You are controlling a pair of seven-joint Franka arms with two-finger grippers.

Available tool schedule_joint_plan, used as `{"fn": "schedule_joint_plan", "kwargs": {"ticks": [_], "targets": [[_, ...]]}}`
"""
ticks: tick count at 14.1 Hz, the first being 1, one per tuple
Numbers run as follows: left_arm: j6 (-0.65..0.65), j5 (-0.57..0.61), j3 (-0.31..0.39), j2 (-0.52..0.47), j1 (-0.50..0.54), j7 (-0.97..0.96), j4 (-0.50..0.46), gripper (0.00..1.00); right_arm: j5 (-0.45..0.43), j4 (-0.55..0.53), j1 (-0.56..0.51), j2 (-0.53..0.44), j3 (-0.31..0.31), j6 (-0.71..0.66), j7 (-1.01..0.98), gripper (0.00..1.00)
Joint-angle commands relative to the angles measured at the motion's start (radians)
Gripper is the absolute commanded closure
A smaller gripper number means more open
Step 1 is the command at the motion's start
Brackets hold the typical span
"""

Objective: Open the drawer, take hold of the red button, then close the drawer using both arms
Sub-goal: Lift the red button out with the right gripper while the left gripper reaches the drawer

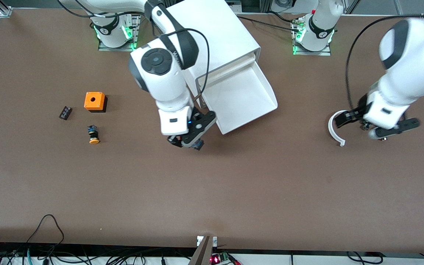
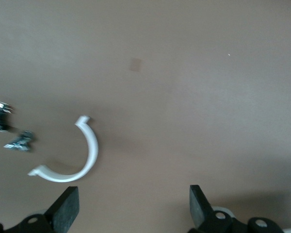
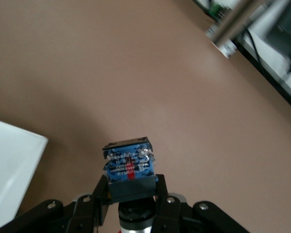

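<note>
The drawer (image 1: 243, 94) stands pulled out of the white cabinet (image 1: 215, 33), and what shows of its tray is bare. Its corner shows in the right wrist view (image 3: 9, 165). My right gripper (image 1: 191, 141) is shut on the button (image 3: 128, 167), over the table just off the drawer's front corner. The button's black and blue body (image 1: 197, 145) sticks out past the fingertips, and the red cap is almost hidden between the fingers. My left gripper (image 1: 375, 127) is open and empty, high over the table toward the left arm's end (image 2: 133, 206).
A white curved plastic piece (image 1: 333, 129) (image 2: 82, 155) and small metal parts (image 2: 17, 141) lie by the left gripper. An orange box with a hole (image 1: 95, 101), an orange-capped button (image 1: 93, 134) and a small black part (image 1: 65, 112) lie toward the right arm's end.
</note>
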Motion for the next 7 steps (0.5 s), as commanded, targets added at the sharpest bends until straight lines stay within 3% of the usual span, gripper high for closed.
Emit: {"fn": "schedule_joint_plan", "kwargs": {"ticks": [1,4,7], "targets": [[0.165,0.002,-0.073,-0.019,-0.007,-0.172,-0.141,0.00,0.010,-0.208,-0.030,-0.140,-0.001,-0.017,0.140,0.70],[0.307,0.004,-0.107,0.072,-0.046,-0.330,-0.185,0.00,0.010,-0.308,-0.121,-0.153,-0.001,-0.031,0.299,0.69],[0.442,0.004,-0.110,0.146,-0.108,-0.447,-0.212,0.00,0.009,-0.394,-0.199,-0.177,-0.001,-0.045,0.313,0.69]]}}
